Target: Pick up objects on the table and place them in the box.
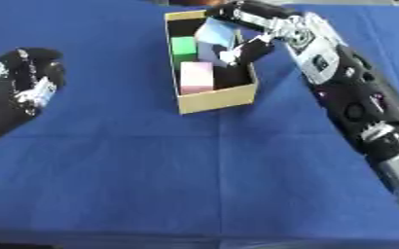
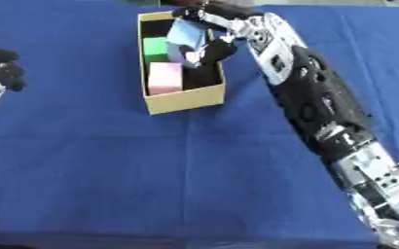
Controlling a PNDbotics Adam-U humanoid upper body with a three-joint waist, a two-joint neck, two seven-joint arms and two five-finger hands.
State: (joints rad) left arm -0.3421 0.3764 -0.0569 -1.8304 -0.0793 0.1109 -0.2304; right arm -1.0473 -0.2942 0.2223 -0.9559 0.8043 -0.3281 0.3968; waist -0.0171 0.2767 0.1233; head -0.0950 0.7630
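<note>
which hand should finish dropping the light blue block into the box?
Right. The right robot hand already holds the light blue block over the cardboard box, above the green block and pink block. The left robot hand idles far off.

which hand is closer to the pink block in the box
Right. The right hand is over the box, holding a light blue block just beyond the pink block. The left hand hovers far off near the table's left edge, away from the box.
</note>
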